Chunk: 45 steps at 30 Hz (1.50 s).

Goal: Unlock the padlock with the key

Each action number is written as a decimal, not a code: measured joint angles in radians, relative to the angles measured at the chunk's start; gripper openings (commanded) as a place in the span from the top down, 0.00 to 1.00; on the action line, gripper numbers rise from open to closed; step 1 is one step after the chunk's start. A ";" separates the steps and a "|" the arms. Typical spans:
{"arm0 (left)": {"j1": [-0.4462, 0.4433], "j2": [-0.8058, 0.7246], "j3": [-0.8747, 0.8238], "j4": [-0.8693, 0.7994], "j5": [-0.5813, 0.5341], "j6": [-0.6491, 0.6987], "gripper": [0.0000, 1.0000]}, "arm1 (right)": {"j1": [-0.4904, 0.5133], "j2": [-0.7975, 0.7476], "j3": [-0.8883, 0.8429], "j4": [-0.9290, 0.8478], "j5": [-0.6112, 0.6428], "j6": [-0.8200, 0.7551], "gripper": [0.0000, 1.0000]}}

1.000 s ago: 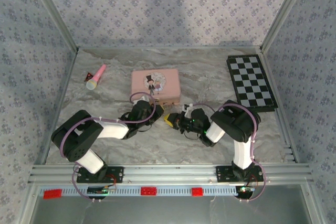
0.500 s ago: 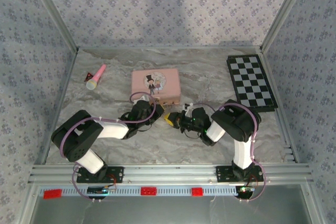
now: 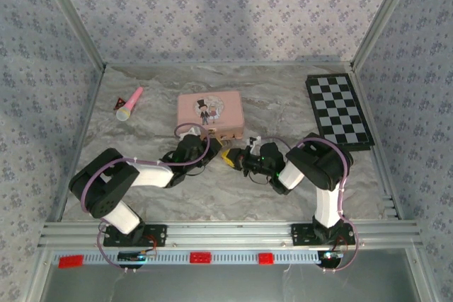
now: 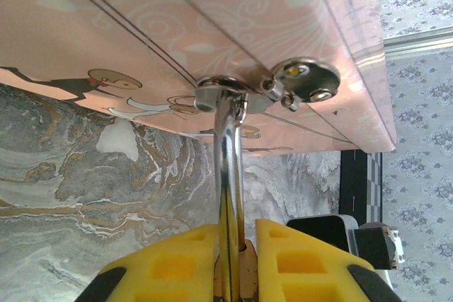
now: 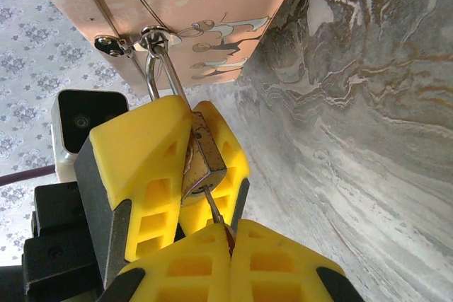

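Observation:
The small brass padlock (image 5: pixel 204 157) hangs by its silver shackle (image 4: pixel 228 153) from the hasp on the front of the pink tin (image 3: pixel 210 114). My left gripper (image 4: pixel 238 230) is shut on the padlock body, yellow fingers (image 5: pixel 141 146) on both sides. My right gripper (image 5: pixel 230 237) is shut on the key (image 5: pixel 214 210). The thin blade points up with its tip at the keyhole in the padlock's underside. The key's head is hidden between the pads. In the top view the left gripper (image 3: pixel 209 148) and right gripper (image 3: pixel 230 157) meet just in front of the tin.
A black-and-white chessboard (image 3: pixel 340 111) lies at the back right. A pink-and-yellow toy microphone (image 3: pixel 129 104) lies at the back left. Patterned walls and metal rails enclose the marbled table (image 3: pixel 233 196).
My right gripper has crept up and left toward the padlock, bringing the key closer in. The left arm has hardly moved.

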<state>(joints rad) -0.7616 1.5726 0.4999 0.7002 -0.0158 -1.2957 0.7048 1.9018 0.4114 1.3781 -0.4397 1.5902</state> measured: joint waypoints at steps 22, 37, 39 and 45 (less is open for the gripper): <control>-0.007 -0.014 0.000 0.004 -0.008 0.000 1.00 | -0.013 -0.004 0.019 0.000 -0.018 0.018 1.00; -0.020 -0.015 0.000 0.007 -0.019 0.000 1.00 | -0.019 -0.004 0.026 -0.001 -0.023 0.018 1.00; -0.020 -0.015 0.000 0.008 -0.020 0.000 1.00 | -0.020 -0.004 0.026 -0.002 -0.026 0.018 1.00; -0.022 -0.015 0.000 0.012 -0.025 0.000 1.00 | -0.023 -0.004 0.029 -0.002 -0.029 0.018 1.00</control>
<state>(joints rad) -0.7834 1.5574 0.4999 0.7124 -0.0406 -1.2953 0.6823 1.8980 0.4404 1.3762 -0.4686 1.6081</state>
